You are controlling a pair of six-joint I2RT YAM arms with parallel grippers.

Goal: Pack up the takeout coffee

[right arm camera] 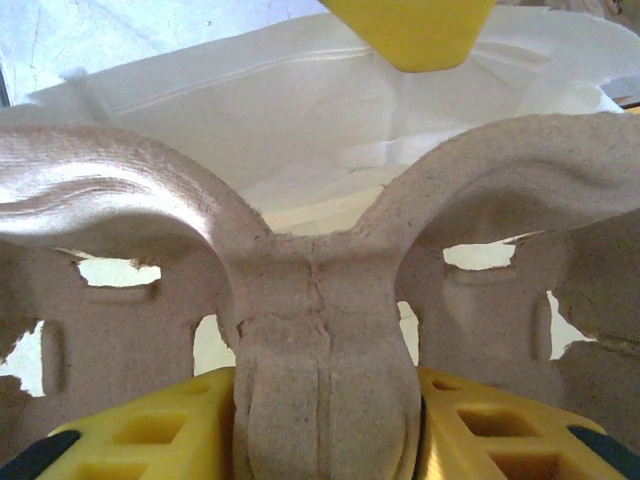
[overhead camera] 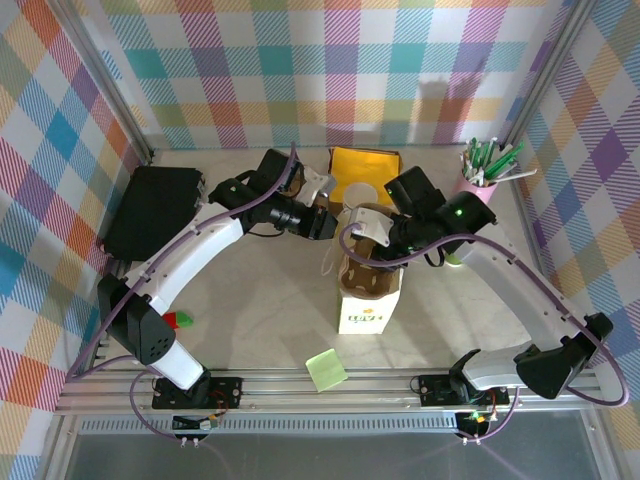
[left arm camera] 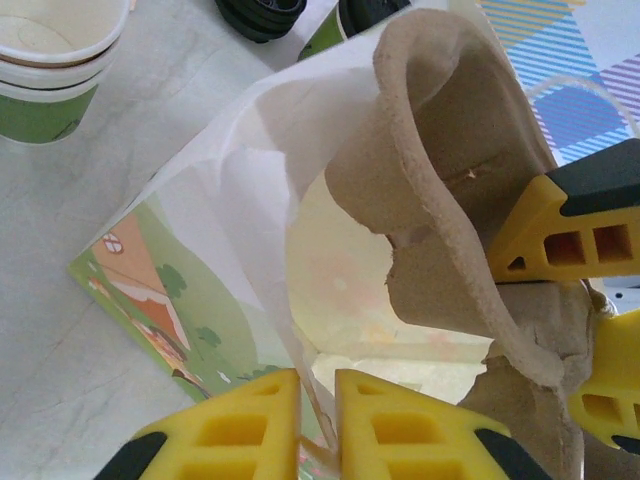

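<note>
"What is the left gripper (left arm camera: 318, 385) doing over there?"

"It's pinching the white rim of the paper bag (left arm camera: 240, 190). Its yellow fingers are sitting almost together, with the paper running through the slit between them."

"And the other arm?"

"The right gripper (right arm camera: 325, 395) is clamping the centre spine of the brown cup carrier (right arm camera: 320, 290), with one finger pressing on each side of the pulp. The carrier is lying wells-up in the bag's mouth, and part of it is sticking up above the rim. Both arms are meeting over the bag in the middle of the table (left arm camera: 50, 330)."

"So where's the coffee?"

"The takeout coffee cups (left arm camera: 50, 70) are sitting nested in a stack on the table, cream above and green below. They're near the bag but outside it. Some black lids (left arm camera: 258, 12) are lying close by."
</note>
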